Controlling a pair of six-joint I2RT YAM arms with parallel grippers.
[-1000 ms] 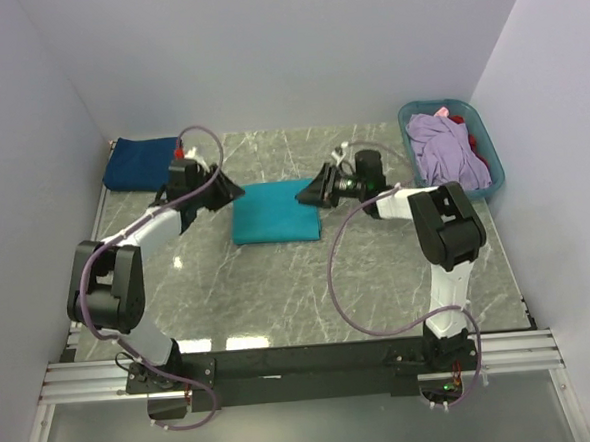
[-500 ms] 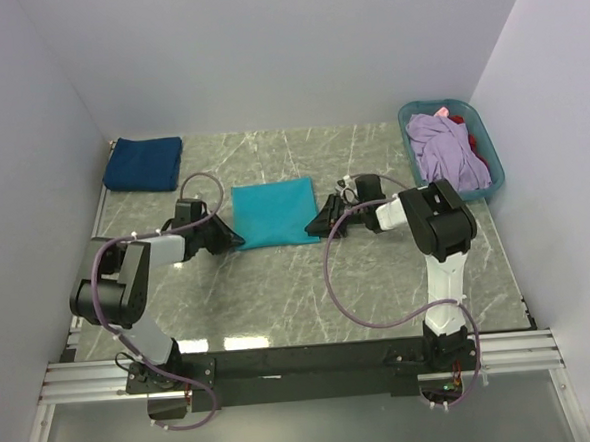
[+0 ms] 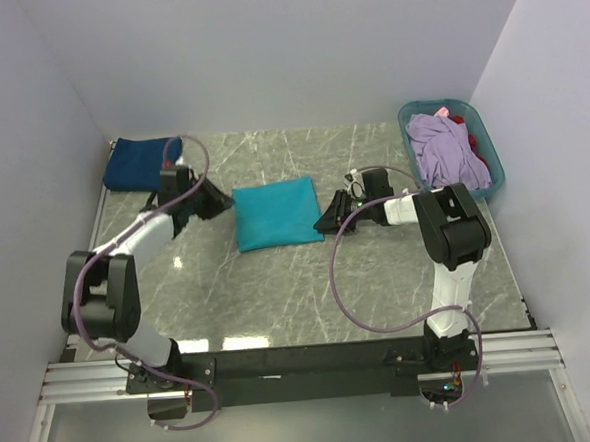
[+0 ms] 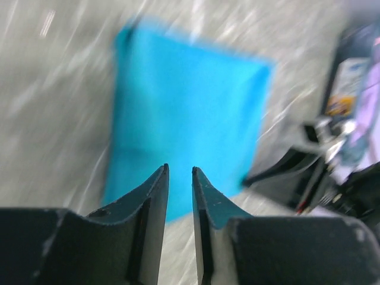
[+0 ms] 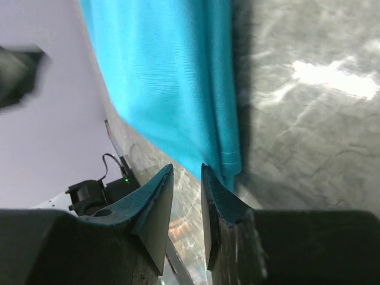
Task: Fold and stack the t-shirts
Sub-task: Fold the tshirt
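A teal t-shirt [image 3: 277, 213] lies folded into a flat rectangle in the middle of the table. My left gripper [image 3: 220, 201] hovers just off its far left corner; in the left wrist view the teal t-shirt [image 4: 187, 113] is ahead of the narrowly open, empty left gripper [image 4: 179, 170]. My right gripper [image 3: 326, 223] sits low at the shirt's near right corner. In the right wrist view the right gripper [image 5: 186, 167] is slightly open and empty, beside the folded edge of the teal t-shirt [image 5: 172, 71]. A navy t-shirt [image 3: 139, 162] lies folded at the far left.
A teal-blue laundry basket [image 3: 412, 115] stands at the far right, holding a lavender t-shirt [image 3: 445, 152] and a red one [image 3: 482, 153]. White walls close in the table on three sides. The left arm's cable [image 3: 185, 148] arches over the navy shirt.
Both grippers dropped from the shirt's far corners to its near corners. The left one has since pulled back up to the far left corner; the right one has stayed low.
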